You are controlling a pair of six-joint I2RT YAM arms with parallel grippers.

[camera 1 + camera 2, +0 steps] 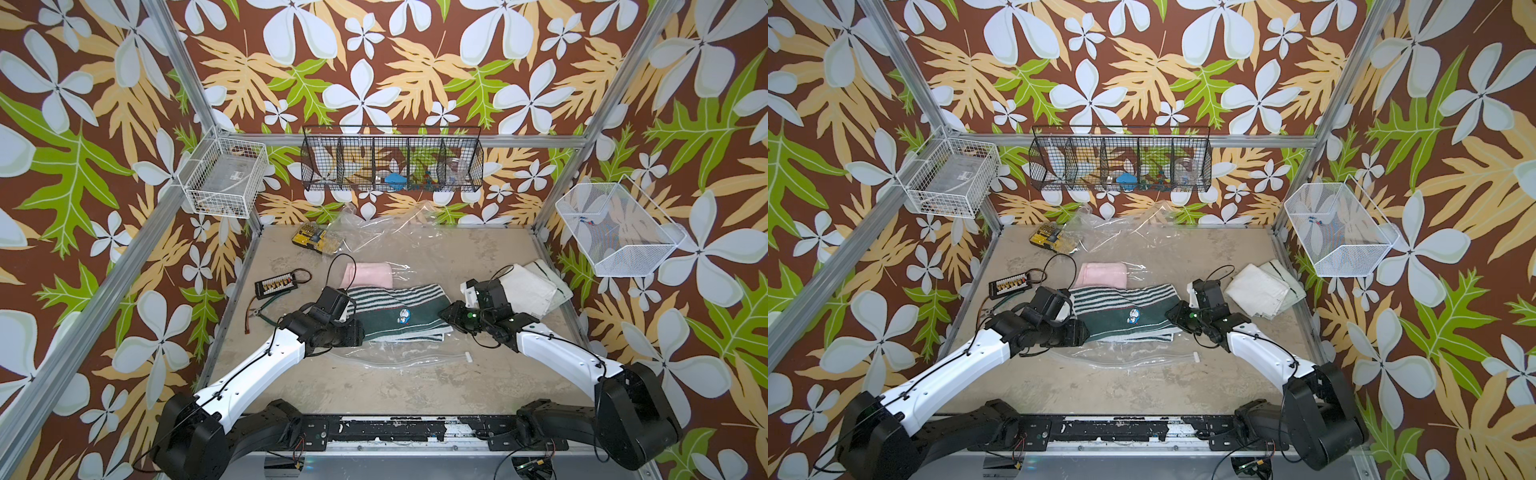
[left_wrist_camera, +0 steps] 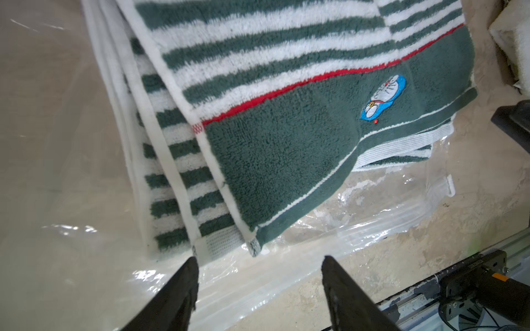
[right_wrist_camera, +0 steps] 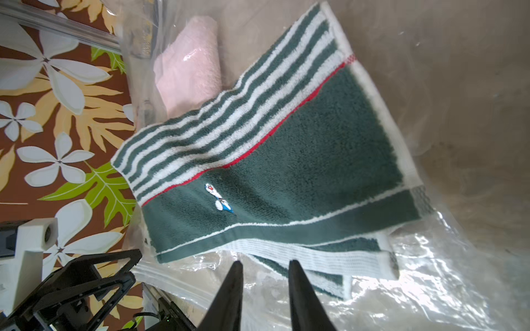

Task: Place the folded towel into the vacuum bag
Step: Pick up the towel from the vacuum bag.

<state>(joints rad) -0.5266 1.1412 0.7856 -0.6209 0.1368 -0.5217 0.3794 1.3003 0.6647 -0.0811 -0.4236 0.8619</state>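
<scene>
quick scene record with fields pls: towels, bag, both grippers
green towel: folded, lying flat over the vacuum bag; inside or on top, cannot tell
pink towel: under the bag's plastic, beyond the green towel
white towels: on the table, right of the bag, outside it
left gripper: open, empty, at the green towel's left end
right gripper: jaws slightly apart, empty, at its right end

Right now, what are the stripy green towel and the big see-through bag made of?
The green-and-white striped towel looks like soft terry cloth, probably cotton: fuzzy looped pile, matte. The large clear vacuum bag looks like thin glossy plastic: see-through, wrinkled, with bright glints.
</scene>
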